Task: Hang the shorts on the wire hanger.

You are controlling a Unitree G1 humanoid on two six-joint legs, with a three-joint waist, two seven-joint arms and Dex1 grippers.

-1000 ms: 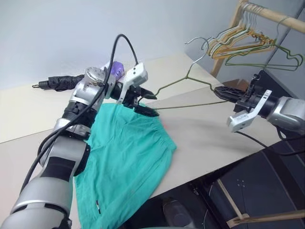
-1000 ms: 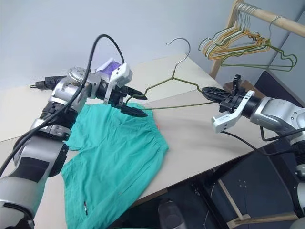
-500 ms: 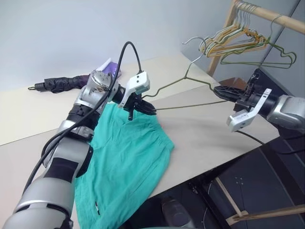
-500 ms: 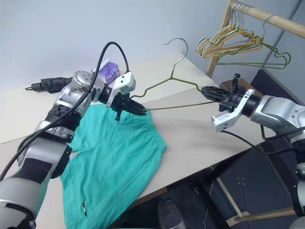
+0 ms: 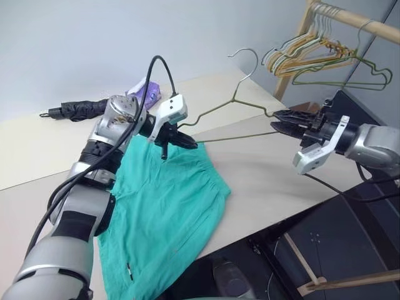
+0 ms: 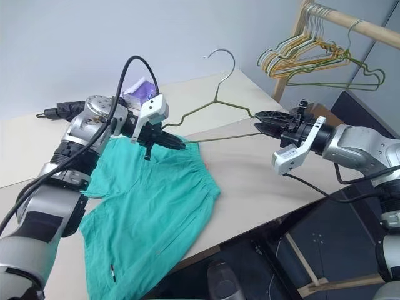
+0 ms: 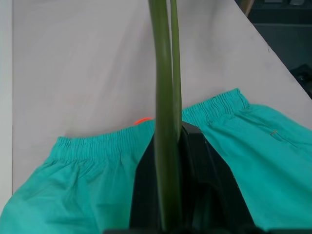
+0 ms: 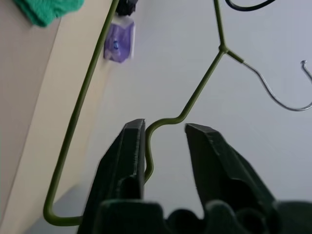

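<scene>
Left wrist: pincer [image 7: 168,195] hides shorts [image 7: 87,190].

A plain pale grey-blue wall [image 5: 94,37] rises behind a beige, matte-topped worktop [image 5: 269,181], whose right corner juts toward a dark floor area below [image 5: 350,250]. Past that corner stands a light wooden clothes rail [image 5: 350,17] on a slanted wooden post, carrying a bunch of yellow, white and green wire hangers [image 5: 319,56]. Near the worktop's far edge lie a folded black umbrella [image 5: 75,110] and a small purple packet [image 5: 147,92]. Light is soft and even.
</scene>
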